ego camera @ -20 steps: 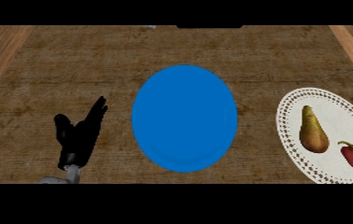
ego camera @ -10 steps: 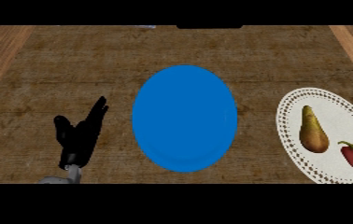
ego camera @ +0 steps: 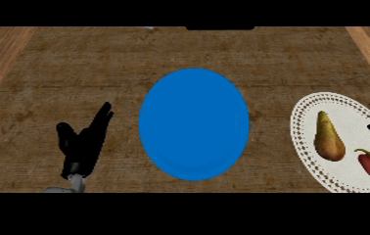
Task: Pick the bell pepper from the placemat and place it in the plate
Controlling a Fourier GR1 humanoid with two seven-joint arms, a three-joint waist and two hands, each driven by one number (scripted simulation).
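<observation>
A blue plate (ego camera: 194, 124) lies in the middle of the counter with nothing on it. At the right edge sits a white lace-edged placemat (ego camera: 307, 131). On it rest a yellow-brown pear-shaped fruit (ego camera: 328, 137) and, cut off by the view's right edge, a red pepper (ego camera: 365, 159) with a dark stem. My left hand (ego camera: 81, 143) rests open at the lower left, fingers pointing up, left of the plate and apart from it. Only a black fingertip of my right hand shows, at the right edge.
The brown wood-grained countertop (ego camera: 94, 72) spreads around the plate. Lighter wooden strips (ego camera: 13, 48) run along the far left and far right. A dark object (ego camera: 220, 28) sits at the far edge, top centre.
</observation>
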